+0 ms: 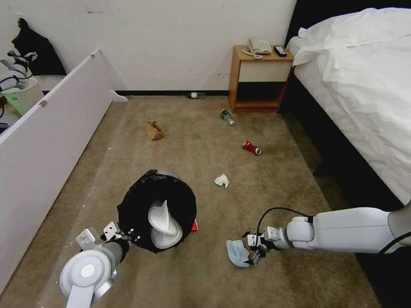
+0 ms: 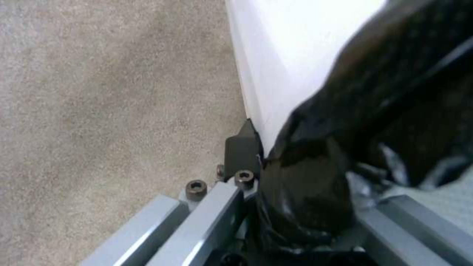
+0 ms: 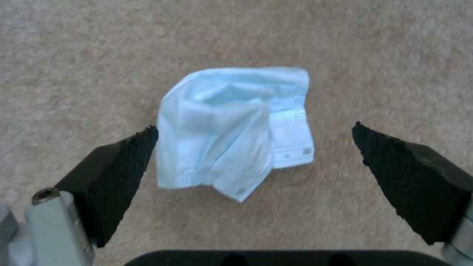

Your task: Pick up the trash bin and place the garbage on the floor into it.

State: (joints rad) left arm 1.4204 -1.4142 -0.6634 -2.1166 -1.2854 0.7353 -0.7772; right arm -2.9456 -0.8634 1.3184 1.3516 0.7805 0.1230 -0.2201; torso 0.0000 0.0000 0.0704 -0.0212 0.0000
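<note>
The right gripper (image 1: 253,252) was near the carpet at 5 o'clock in the head view, jaws spread wide. The blue face mask (image 3: 236,129) lay crumpled on the floor (image 1: 205,273) between the two black pads (image 3: 118,173); one pad was just beside the mask's edge, the other stood well apart from it.

The left gripper (image 1: 124,234) at 7 o'clock was clamped on the bagged rim of the trash bin (image 1: 157,209). The left wrist view showed the black bag (image 2: 345,147) pinched between the fingers against the white wall of the bin. The bin was tilted, and white slippers (image 1: 163,222) lay inside. A red packet (image 1: 195,225) showed at its right side.

Farther off lay a white tissue (image 1: 221,181), a red can (image 1: 251,148), a brown paper bag (image 1: 154,130) and a green-labelled bottle (image 1: 226,116). Open carpet separated these items. A white panel (image 1: 51,141) bounded 9 o'clock, a bed (image 1: 364,85) 3 o'clock, and a nightstand (image 1: 259,79) 1 o'clock.
</note>
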